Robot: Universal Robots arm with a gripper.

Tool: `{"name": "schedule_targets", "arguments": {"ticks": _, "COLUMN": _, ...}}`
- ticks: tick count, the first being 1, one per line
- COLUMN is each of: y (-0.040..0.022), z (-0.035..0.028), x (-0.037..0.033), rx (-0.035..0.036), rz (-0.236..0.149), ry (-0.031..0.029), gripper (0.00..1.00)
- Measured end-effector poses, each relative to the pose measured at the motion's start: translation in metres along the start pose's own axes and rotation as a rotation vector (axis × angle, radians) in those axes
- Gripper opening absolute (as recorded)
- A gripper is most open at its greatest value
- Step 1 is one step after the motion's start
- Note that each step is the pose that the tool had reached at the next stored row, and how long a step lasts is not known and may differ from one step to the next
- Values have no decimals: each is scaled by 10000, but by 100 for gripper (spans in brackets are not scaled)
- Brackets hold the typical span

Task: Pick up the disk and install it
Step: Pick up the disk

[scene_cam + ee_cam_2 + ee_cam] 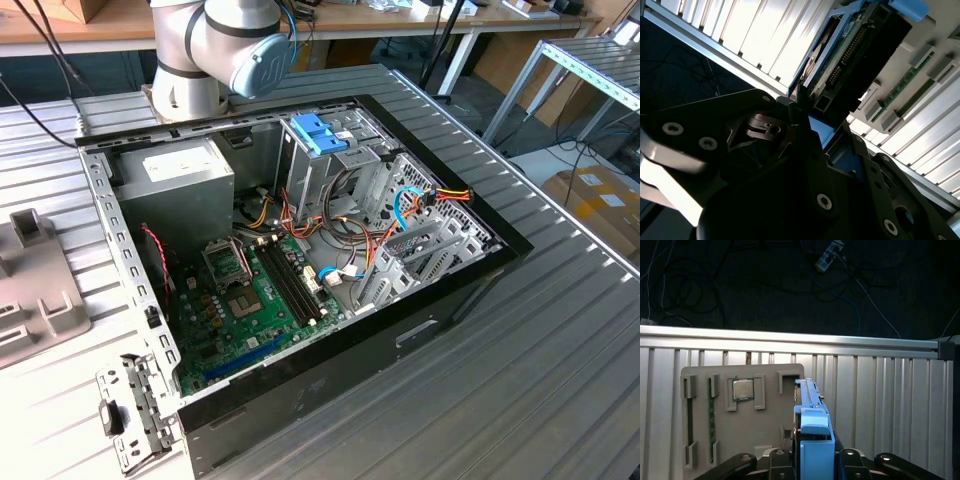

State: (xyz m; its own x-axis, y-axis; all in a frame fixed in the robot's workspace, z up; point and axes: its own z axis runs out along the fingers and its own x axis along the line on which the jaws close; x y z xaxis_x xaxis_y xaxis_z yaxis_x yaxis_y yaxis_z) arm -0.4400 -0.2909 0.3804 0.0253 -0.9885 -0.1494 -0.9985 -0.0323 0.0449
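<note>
We see the gripper [815, 454] pinching the disk [812, 422] from both sides.

In the first wrist view the disk stands on its thin edge between the two dark fingers [781, 456], with its bright blue tab near them. It is over the edge of a grey tray [740, 440] that holds a small square chip [742, 389] and lies on the ribbed metal table [890, 405]. The disk does not touch the tray. In the second wrist view we see the disk's dark body and its row of plug pins. In the exterior view the open computer case [420, 330] sits on the table. The robot arm [215, 50] is at twelve o'clock from the case and the grey tray is at nine o'clock. Inside the case, a blue latch piece [318, 132] sits on top of a tall metal cage [300, 175].
</note>
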Motion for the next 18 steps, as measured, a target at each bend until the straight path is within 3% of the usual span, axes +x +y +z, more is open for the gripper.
{"name": "schedule_targets", "arguments": {"ticks": 18, "y": 17, "z": -365, "x": -55, "rx": 3, "rz": -7, "ry": -124, "gripper": 37}}
